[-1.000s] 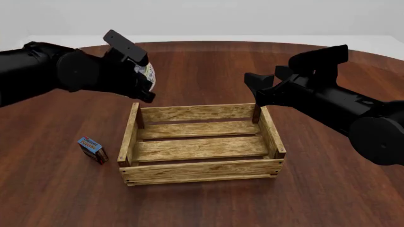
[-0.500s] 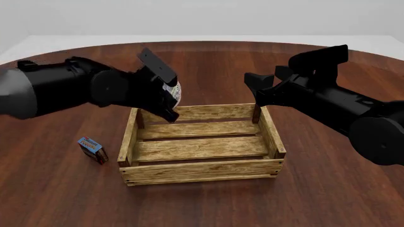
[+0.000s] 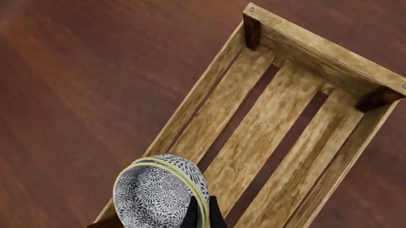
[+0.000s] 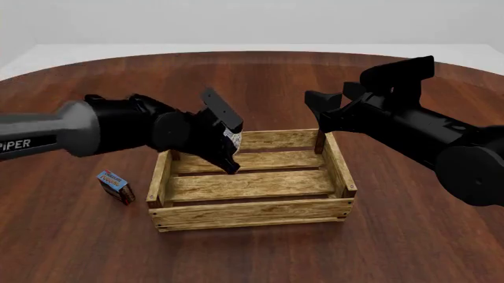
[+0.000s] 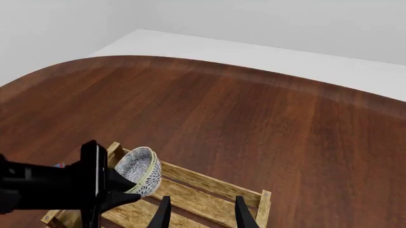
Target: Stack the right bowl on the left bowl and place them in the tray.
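Note:
My left gripper [image 4: 229,152] is shut on the rim of the black-and-white patterned bowls [image 3: 159,194]. Their doubled yellow rim looks like two bowls nested together. They hang tilted on their side over the back-left part of the light-wood slatted tray [image 4: 252,211]. In the front view only a sliver of bowl [image 4: 232,139] shows behind the gripper. In the right wrist view the bowls [image 5: 140,170] sit just above the tray's rim [image 5: 209,183]. In the left wrist view the tray [image 3: 317,45] holds nothing. My right gripper [image 4: 319,109] is open and empty, above the tray's back-right corner.
A small blue-and-red box [image 4: 115,186] lies on the brown wooden table [image 4: 409,236], left of the tray. The left arm reaches in across the table's left side. The right arm fills the right side of the front view.
My left arm has carried the bowls right and down, from behind the tray's left side to over its back-left part. The right arm has not moved.

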`<control>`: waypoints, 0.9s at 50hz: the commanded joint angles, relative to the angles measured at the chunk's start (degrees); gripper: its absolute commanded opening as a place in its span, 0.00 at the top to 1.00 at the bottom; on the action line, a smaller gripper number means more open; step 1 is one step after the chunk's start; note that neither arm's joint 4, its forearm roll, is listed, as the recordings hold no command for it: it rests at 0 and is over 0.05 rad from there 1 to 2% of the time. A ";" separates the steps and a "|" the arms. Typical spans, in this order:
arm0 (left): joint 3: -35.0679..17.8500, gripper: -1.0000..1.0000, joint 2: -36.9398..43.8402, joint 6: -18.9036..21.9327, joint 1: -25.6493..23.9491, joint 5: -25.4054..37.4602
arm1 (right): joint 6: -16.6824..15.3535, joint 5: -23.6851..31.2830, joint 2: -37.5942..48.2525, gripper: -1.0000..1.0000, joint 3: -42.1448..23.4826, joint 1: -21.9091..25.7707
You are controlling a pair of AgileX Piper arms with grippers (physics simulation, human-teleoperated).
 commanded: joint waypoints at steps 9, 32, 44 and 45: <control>-0.27 1.00 2.41 -0.13 -4.12 -1.12 | -0.04 0.04 -0.08 0.00 0.01 0.04; 1.11 1.00 5.25 -0.53 -6.08 -2.78 | -0.04 0.04 -0.08 0.00 0.01 0.06; 0.92 1.00 6.29 -0.24 -6.51 -3.14 | -0.05 0.06 -0.06 0.00 -0.01 0.05; 0.74 1.00 6.53 -0.22 -6.46 -3.18 | -0.06 0.03 -0.09 0.00 0.02 0.04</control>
